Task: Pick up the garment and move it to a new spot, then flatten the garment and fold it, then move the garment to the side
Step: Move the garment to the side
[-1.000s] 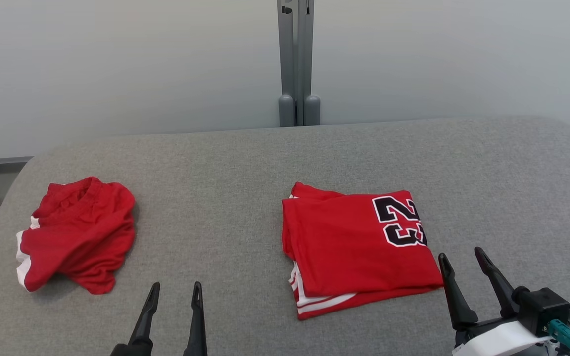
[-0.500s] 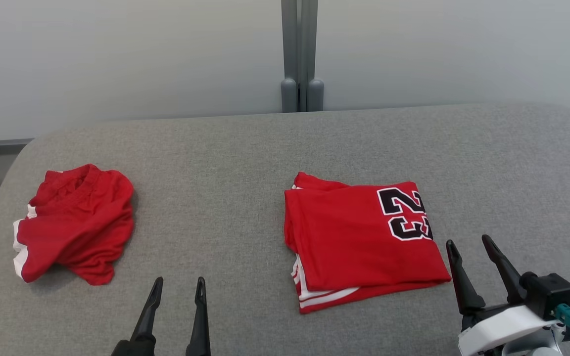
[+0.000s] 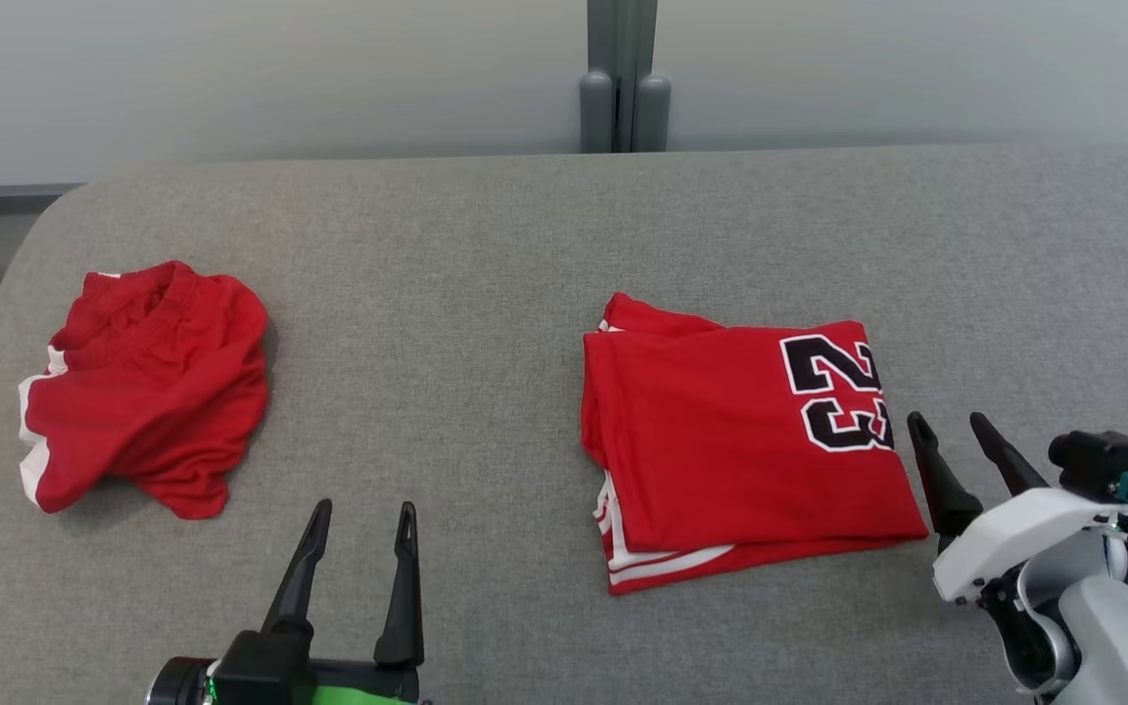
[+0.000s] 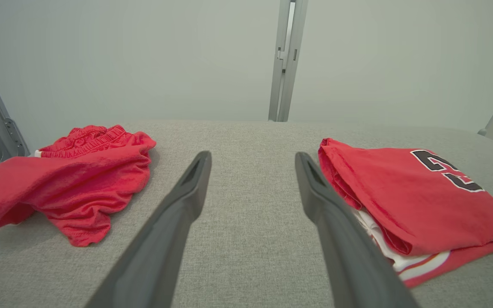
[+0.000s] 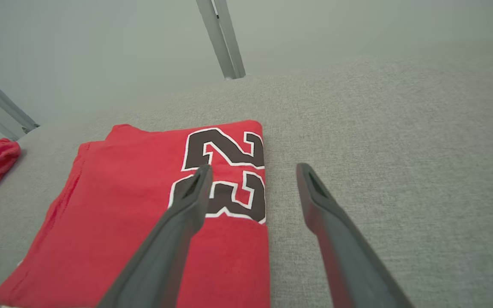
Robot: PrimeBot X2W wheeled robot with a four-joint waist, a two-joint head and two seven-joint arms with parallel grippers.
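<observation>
Two red garments lie well apart on the grey, felt-like table (image 3: pixel 486 225): a folded jersey (image 3: pixel 721 450), smooth and roughly square with a black, white-edged 23 and white stripes at its near edge, sits right of the middle, while a crumpled garment (image 3: pixel 148 387) of soft, wrinkled cloth with white trim is heaped near the left end. Both pincers gape wide and hold nothing, the left gripper (image 3: pixel 365 506) over bare table between the two cloths, the right gripper (image 3: pixel 946 419) just beside the jersey's right edge. A grey metal post (image 3: pixel 623 78) rises behind the table's far edge.
</observation>
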